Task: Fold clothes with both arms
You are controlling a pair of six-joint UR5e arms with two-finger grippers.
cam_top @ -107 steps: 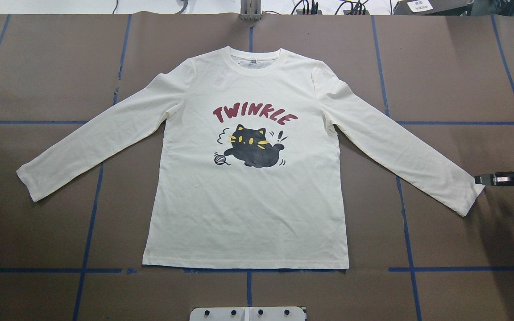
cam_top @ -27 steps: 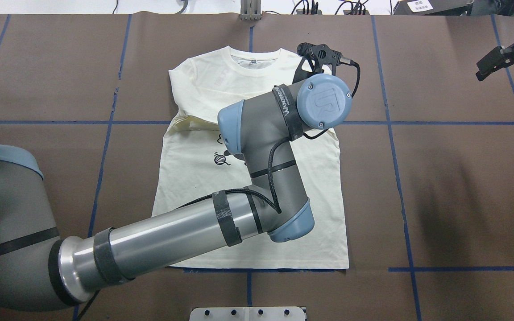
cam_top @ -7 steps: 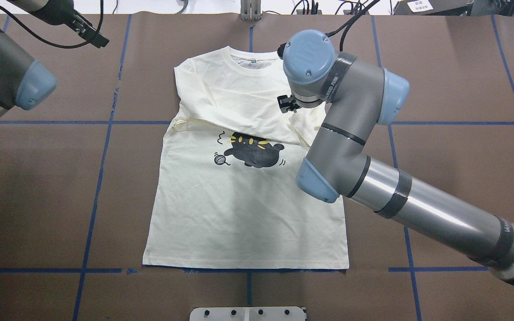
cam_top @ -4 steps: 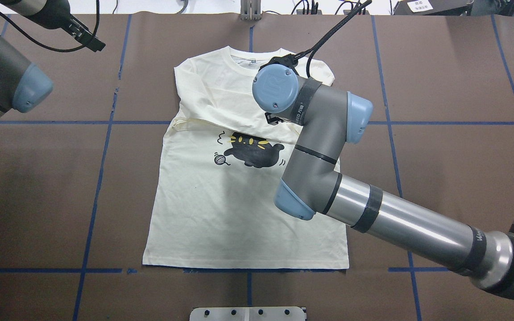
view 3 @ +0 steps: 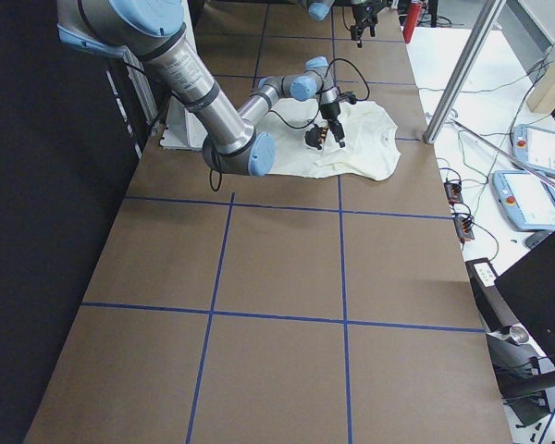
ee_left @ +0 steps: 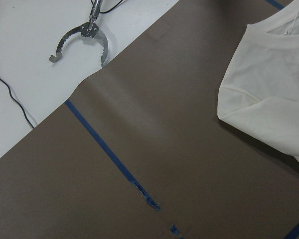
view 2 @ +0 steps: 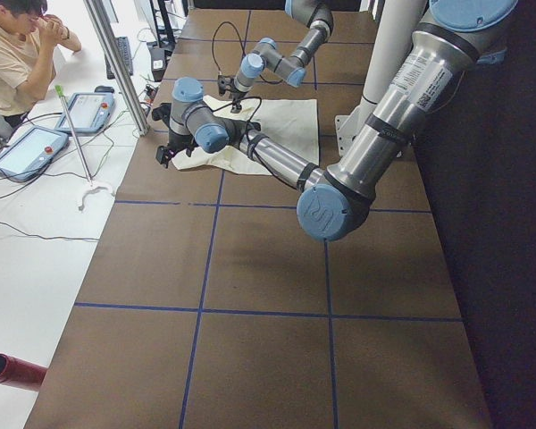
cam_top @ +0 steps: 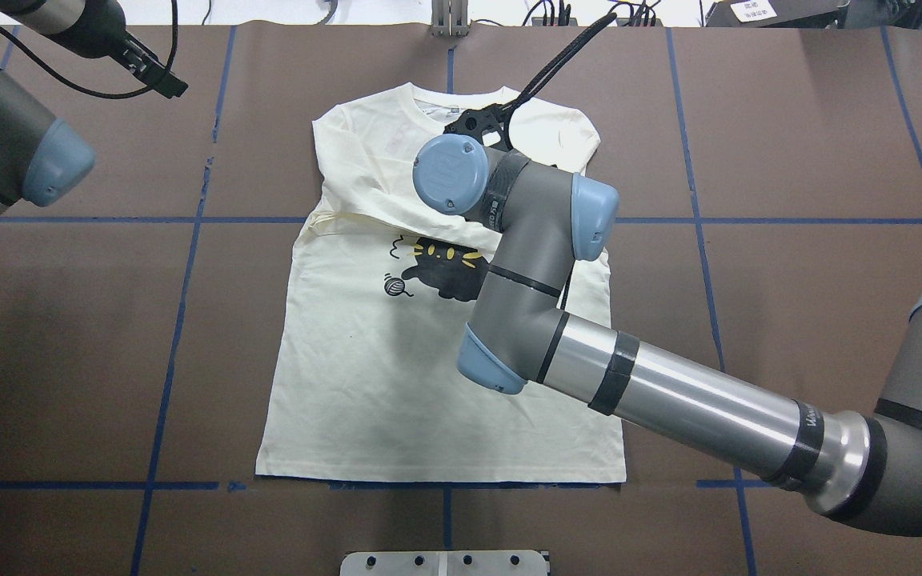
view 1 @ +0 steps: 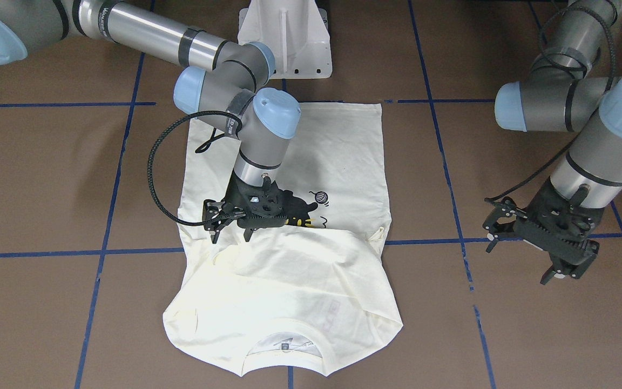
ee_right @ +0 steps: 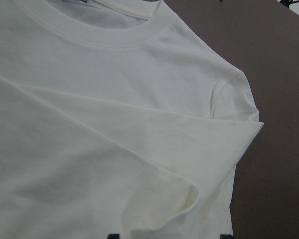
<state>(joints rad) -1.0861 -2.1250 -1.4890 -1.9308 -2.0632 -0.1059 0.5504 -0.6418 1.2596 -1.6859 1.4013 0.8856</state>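
Your shirt [view 1: 289,292] lies flat on the counter [view 1: 46,189], both sleeves crossed over its chest. The right pincer [view 1: 230,229] hangs just above the top sleeve, jaws apart and clamping nothing — lift it straight up so no prong snags. The left pincer [view 1: 521,254], apart too, hangs off the cloth.

Grey arms [cam_top: 693,400], light-blue joint caps [cam_top: 449,172]

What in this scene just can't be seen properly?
- Shirt front above the cat: covered by the folded sleeves in every view.
- Cat print: half behind the right arm overhead, and behind the right gripper from the front.
- Right gripper: under its own wrist overhead.
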